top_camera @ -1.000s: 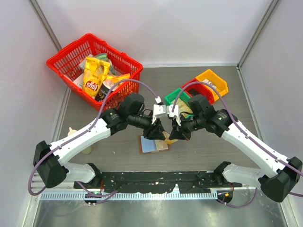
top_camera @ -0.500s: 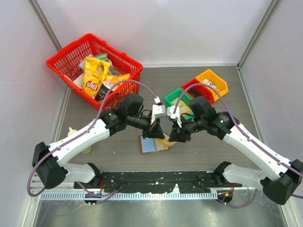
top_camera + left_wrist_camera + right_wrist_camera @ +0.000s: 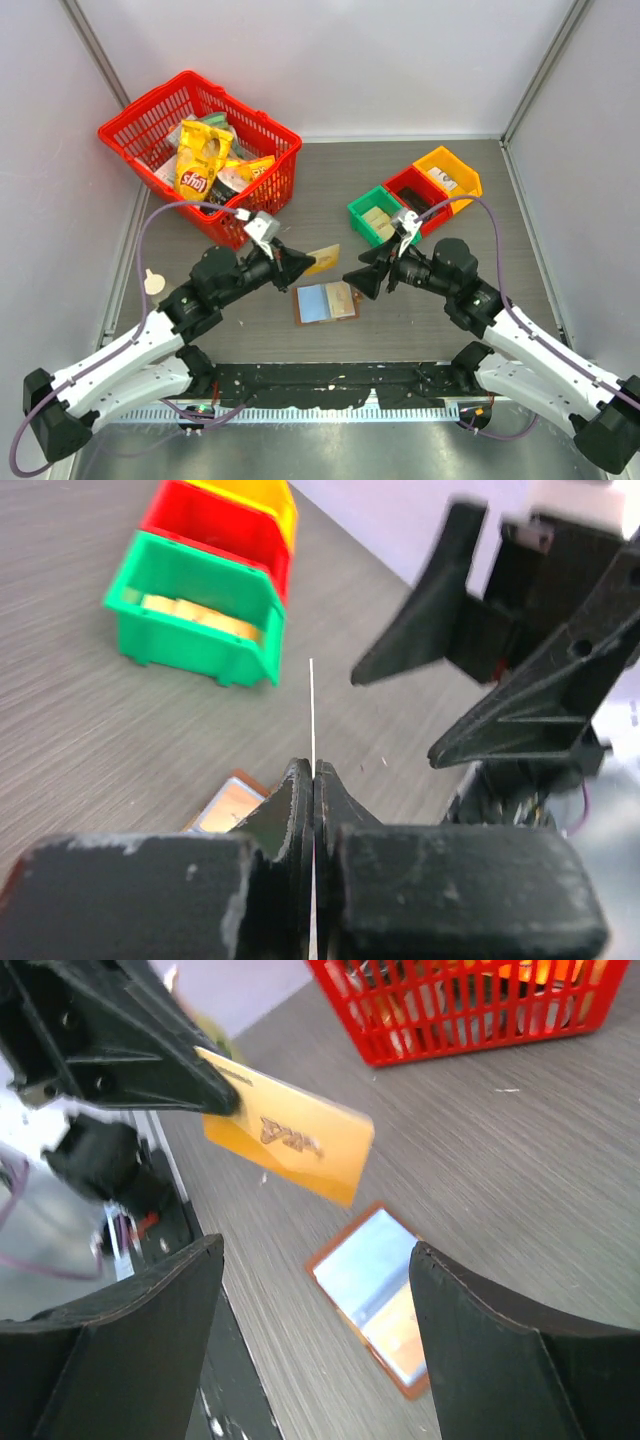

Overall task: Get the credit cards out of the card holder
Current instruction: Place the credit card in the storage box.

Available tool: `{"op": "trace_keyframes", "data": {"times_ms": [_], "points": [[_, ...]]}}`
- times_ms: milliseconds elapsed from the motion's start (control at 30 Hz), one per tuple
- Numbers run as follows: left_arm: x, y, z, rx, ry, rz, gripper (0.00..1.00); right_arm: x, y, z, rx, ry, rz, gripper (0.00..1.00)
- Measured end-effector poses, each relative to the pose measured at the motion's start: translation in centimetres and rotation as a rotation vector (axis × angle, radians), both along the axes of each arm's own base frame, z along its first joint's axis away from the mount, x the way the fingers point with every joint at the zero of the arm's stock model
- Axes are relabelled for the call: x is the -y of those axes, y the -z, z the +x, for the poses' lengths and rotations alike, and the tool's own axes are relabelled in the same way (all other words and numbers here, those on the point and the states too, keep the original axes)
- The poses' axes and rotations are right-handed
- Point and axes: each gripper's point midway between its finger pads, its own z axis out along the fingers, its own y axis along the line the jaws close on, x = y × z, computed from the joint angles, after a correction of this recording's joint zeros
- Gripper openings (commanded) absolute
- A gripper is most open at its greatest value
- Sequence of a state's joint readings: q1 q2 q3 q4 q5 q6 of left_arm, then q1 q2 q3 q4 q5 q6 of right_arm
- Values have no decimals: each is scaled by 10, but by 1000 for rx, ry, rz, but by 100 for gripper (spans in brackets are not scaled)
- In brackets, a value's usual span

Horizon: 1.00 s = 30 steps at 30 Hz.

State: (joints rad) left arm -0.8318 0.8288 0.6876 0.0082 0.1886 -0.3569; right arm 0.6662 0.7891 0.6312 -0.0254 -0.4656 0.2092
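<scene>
The card holder (image 3: 312, 303) lies open on the table, its pale blue inner faces up and a tan card (image 3: 343, 298) still tucked in its right half. My left gripper (image 3: 300, 263) is shut on another of the credit cards (image 3: 323, 258) and holds it in the air just above and left of the holder. That card shows edge-on as a thin line (image 3: 312, 705) in the left wrist view and as a yellow-orange rectangle (image 3: 290, 1140) in the right wrist view. My right gripper (image 3: 360, 281) hangs open to the holder's right, nothing between its fingers, with the holder (image 3: 375, 1295) below them.
A red basket (image 3: 135, 115) with yellow snack bags stands at the back left. Green (image 3: 360, 210), red (image 3: 408, 180) and orange (image 3: 448, 160) bins sit in a row at the back right; the green bin (image 3: 195, 630) holds tan items. A small pale object (image 3: 152, 283) lies by the left wall.
The two grippers were meeting above the holder. The left one has drawn back left, shut on the card; the right one has opened.
</scene>
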Motion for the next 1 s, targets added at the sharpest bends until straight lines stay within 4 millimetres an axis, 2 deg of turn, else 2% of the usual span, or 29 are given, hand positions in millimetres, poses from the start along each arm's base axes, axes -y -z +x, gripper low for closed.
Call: {"op": "trace_keyframes", "data": {"times_ms": [133, 200, 300, 500, 667, 900, 1000], "points": [[-21, -5, 14, -37, -189, -173, 0, -1, 11, 12, -115, 136, 213, 79], [-27, -9, 19, -60, -249, -261, 0, -2, 19, 16, -167, 192, 302, 75], [-30, -18, 25, -107, -298, -386, 0, -13, 22, 16, -224, 215, 403, 70], [-29, -37, 28, -165, -310, -549, 0, -39, 7, 19, -266, 186, 564, 69], [-29, -47, 26, -201, -298, -635, 0, -50, -3, 24, -271, 161, 649, 66], [-28, -46, 25, -253, -290, -687, 0, -60, -32, 30, -238, 124, 722, 66], [-28, -43, 24, -269, -291, -690, 0, -62, -46, 29, -215, 97, 748, 59]]}}
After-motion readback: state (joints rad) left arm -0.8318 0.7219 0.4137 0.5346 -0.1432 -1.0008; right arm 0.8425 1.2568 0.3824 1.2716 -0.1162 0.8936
